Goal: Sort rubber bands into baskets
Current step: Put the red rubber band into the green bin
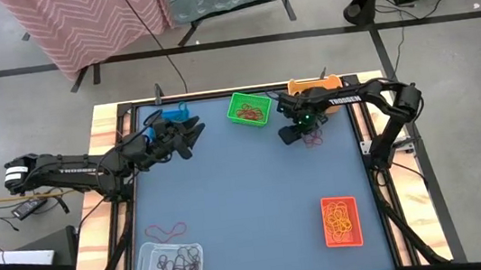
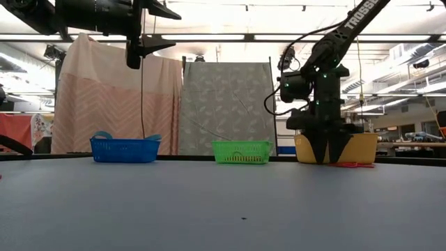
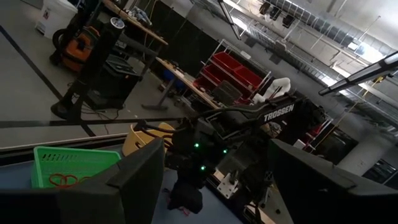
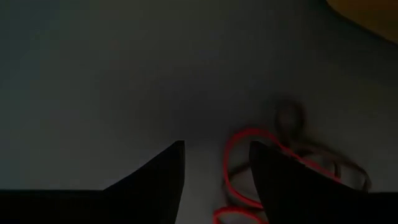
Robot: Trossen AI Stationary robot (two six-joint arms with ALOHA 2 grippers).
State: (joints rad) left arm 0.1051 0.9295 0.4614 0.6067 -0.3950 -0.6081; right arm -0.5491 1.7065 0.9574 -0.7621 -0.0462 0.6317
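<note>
High view gives you the layout, so take the green basket (image 1: 249,109) as your landmark. Far to its left and toward the near edge of the table (image 1: 248,198), the clear white basket (image 1: 170,267) holds dark bands, with a loose red band (image 1: 166,230) just beside it. Immediately left of the green basket, your left end effector (image 1: 193,133) hangs raised with its fingers spread and empty, by the blue basket (image 1: 174,113). The green basket already has bands inside. Just right of it, your right end effector (image 4: 214,163) is down at the table, fingers parted astride a small heap of red and brown rubber bands (image 4: 280,165), not yet clenched, by the yellow-orange basket (image 1: 315,84). Farther right and nearer, the red-orange basket (image 1: 341,221) is partly filled. I'd judge you mostly done: two loose lots remain.
</note>
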